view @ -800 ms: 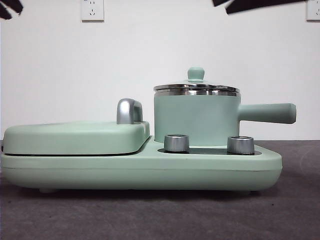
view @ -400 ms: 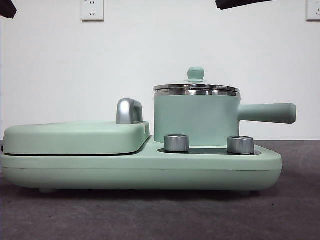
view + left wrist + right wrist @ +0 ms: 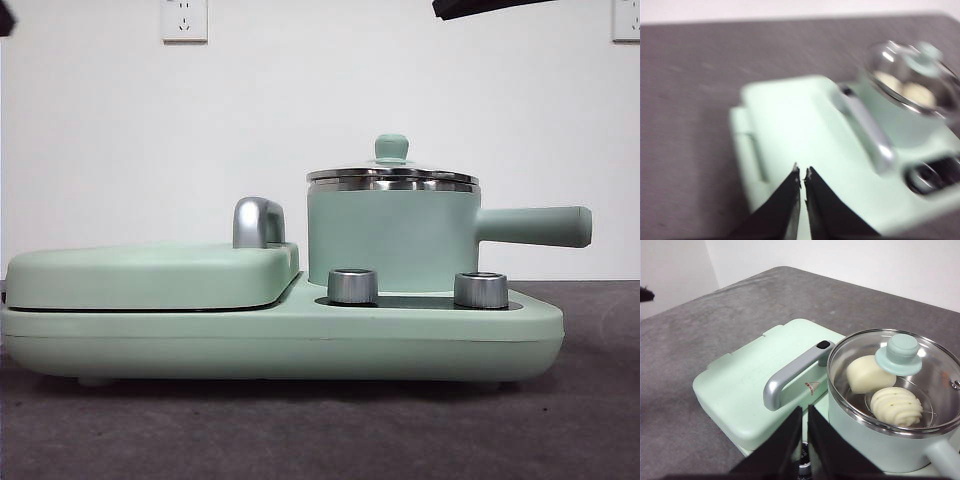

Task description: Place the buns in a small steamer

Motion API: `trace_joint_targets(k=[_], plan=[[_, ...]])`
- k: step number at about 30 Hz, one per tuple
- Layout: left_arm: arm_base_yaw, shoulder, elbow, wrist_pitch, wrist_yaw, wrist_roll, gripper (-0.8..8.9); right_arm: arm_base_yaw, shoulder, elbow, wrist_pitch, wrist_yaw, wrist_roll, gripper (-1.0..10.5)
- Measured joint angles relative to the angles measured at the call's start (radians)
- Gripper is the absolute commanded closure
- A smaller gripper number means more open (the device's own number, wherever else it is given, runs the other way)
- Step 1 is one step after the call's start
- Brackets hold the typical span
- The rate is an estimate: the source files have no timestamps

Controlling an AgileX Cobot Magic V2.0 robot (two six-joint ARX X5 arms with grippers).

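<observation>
A mint-green steamer (image 3: pixel 392 240) stands on the right of a cooker base (image 3: pixel 300 345), lid (image 3: pixel 392 176) on, its green knob (image 3: pixel 391 148) on top and its handle (image 3: pixel 535 226) pointing right. Two steel dials (image 3: pixel 353 286) sit below it — the flat griddle (image 3: pixel 150 275) lies closed at left. A black arm tip (image 3: pixel 490 7) shows at the top edge.

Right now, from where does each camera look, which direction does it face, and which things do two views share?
Front view: low, at table height, looking level at the small steamer with its lid on; only black arm tips at the top corners.
Left wrist view: above the griddle, blurred; the left gripper with jaws shut.
Right wrist view: above, looking down through the glass lid at the buns; the right gripper with jaws shut.
Shared: both wrist views show the griddle's metal handle and the buns.
</observation>
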Motion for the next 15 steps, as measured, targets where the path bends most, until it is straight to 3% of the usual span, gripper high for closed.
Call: trace_joint_targets(k=[10,15], plan=[[0.330,-0.321,-0.435,0.380,-0.003,0.015,7.94,0.000,0.000,0.000,0.000,0.000,0.000,9.3],[0.373,-0.441,-0.573,0.401,-0.003,0.047,7.94,0.000,0.000,0.000,0.001,0.000,0.000,9.3]])
